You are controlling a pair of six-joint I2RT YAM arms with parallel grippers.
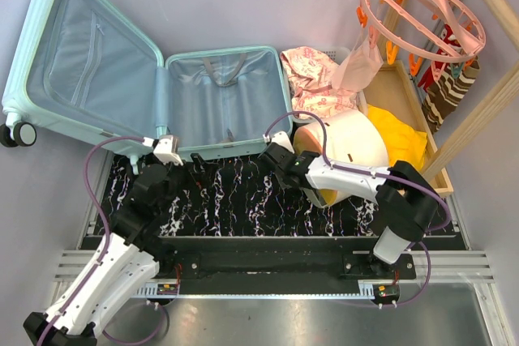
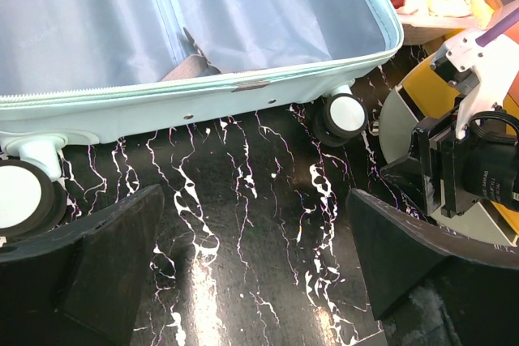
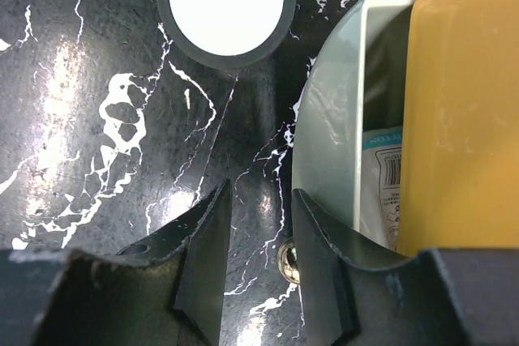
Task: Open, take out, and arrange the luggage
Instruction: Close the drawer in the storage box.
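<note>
While hovering before the luggage (image 1: 219,99) — splayed open, far left on the surface (image 1: 235,200), lid (image 1: 81,46) tilted up — holds left gripper (image 2: 255,232) jaws wide, empty, to reach in; right gripper (image 3: 259,224) jaws part-open, empty, beside cream cylinder (image 1: 357,139).

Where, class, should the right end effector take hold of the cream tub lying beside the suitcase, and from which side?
Probably its thin curved rim, approached by the right end effector from the near side: the cream tub lies sideways, its body looking wider than the jaws.
</note>
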